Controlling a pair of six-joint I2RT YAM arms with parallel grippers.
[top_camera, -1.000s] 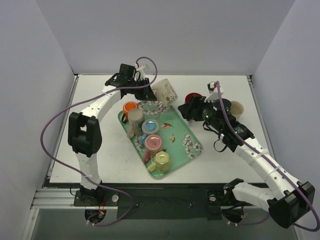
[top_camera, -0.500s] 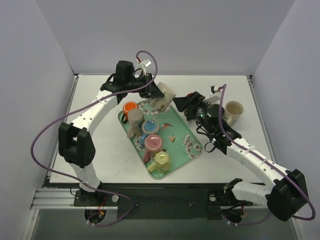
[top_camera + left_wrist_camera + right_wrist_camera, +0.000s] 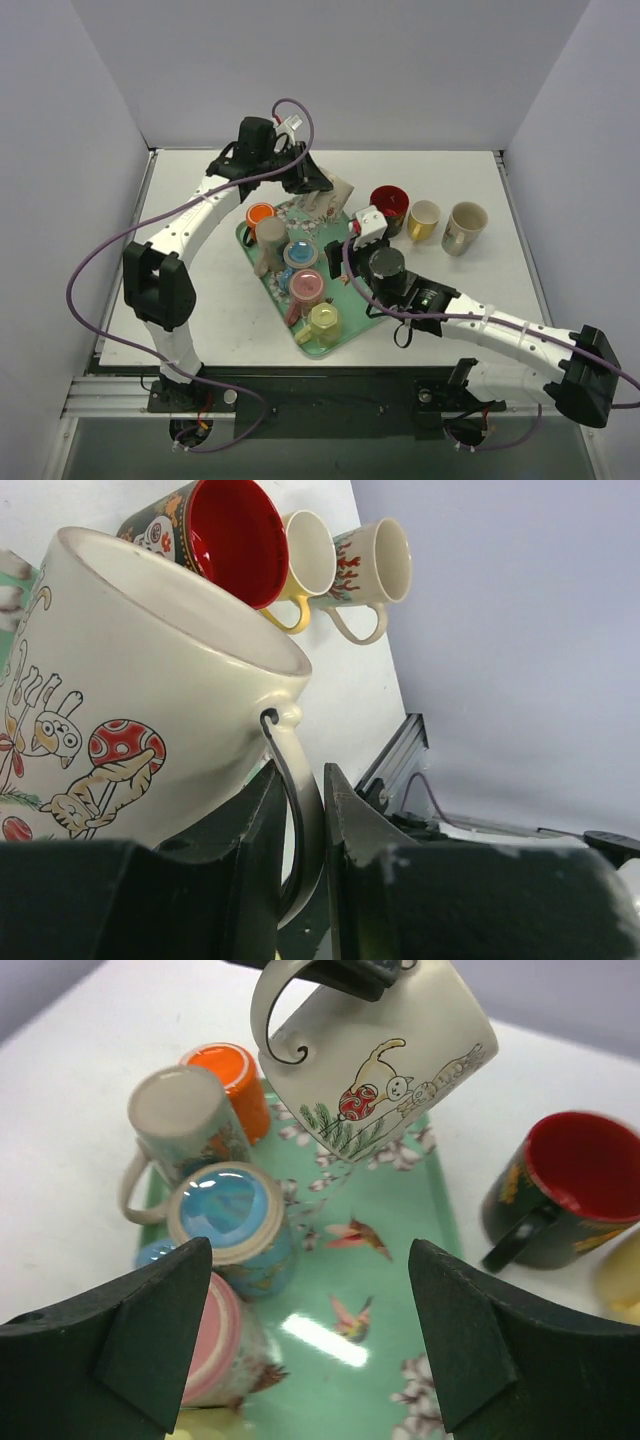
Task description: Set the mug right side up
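Swung leftward, the right gripper (image 3: 310,1255) is held unclenched over the green floral tray (image 3: 400,1210); at its 12 o'clock end, the tilted cream cat-patterned ceramic mug (image 3: 335,194) is clamped by the left gripper (image 3: 298,785).

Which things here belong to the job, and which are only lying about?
Job: cat mug, held tilted by its handle in the left gripper.
Lying about: green tray, orange mug, grey mug, blue mug, red-lined mug.

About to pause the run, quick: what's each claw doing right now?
Left claw: closed on the handle of the cream mug.
Right claw: open, holding nothing.
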